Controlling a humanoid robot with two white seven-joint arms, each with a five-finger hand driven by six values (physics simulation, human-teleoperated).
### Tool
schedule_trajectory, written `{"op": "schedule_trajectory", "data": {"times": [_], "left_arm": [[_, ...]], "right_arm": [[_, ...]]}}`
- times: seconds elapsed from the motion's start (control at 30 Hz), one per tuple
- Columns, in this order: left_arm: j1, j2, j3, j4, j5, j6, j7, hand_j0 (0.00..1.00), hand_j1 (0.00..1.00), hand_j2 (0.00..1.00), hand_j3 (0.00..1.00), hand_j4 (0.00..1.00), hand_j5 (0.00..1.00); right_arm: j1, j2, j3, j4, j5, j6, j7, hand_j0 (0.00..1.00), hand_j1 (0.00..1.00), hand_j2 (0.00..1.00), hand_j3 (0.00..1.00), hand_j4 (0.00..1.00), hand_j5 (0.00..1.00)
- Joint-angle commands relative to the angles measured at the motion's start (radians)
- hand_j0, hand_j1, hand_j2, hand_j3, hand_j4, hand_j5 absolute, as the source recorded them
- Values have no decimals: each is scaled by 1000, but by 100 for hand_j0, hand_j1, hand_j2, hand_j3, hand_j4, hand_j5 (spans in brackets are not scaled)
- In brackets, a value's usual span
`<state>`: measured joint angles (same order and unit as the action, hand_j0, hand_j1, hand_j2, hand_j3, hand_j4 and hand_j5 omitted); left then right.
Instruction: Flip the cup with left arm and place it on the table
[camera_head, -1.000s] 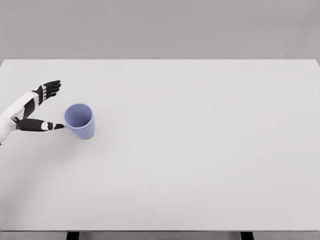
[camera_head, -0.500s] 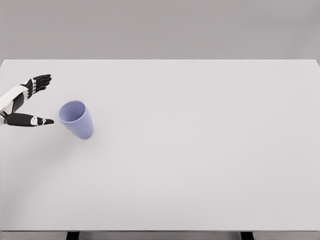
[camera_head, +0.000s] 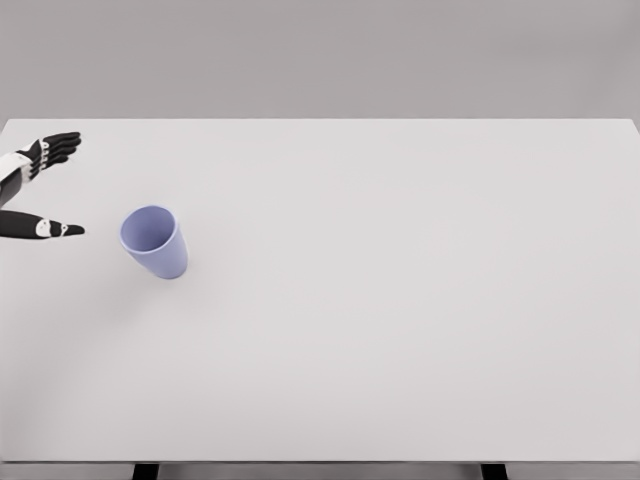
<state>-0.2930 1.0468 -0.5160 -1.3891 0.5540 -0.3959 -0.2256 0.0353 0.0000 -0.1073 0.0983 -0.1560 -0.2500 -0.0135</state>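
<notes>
- Lavender-blue plastic, by the look of it: the cup (camera_head: 153, 241) stands on the left part of the table (camera_head: 400, 300), mouth up, and I can see into its open top.
- It seems to lean a little, with the rim offset to the left of the base, though I cannot tell from my head camera whether that is real tilt or only the viewing angle.
- The cup rests on the white tabletop with a faint shadow beneath it; nothing touches it.
- My left hand (camera_head: 30, 190) shows at the far left edge of the view, to the left of the cup and apart from it.
- Its fingers (camera_head: 55, 145) are stretched out and point right, well above the thumb (camera_head: 45, 228), which also points right toward the cup.
- The gap between thumb and fingers is wide, so the hand is spread apart and grips nothing.
- The thumb tip is near the cup's rim but clear of it.
</notes>
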Motion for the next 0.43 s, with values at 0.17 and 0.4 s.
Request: {"op": "schedule_trajectory", "data": {"times": [0.17, 0.4], "left_arm": [[-9, 18, -3, -31, 4, -4, 0, 100, 100, 100, 100, 100, 100], [-20, 21, -4, -41, 4, -6, 0, 100, 100, 100, 100, 100, 100]], "right_arm": [[0, 0, 0, 0, -1, 0, 0, 100, 100, 100, 100, 100, 100], [0, 0, 0, 0, -1, 0, 1, 100, 100, 100, 100, 100, 100]]}}
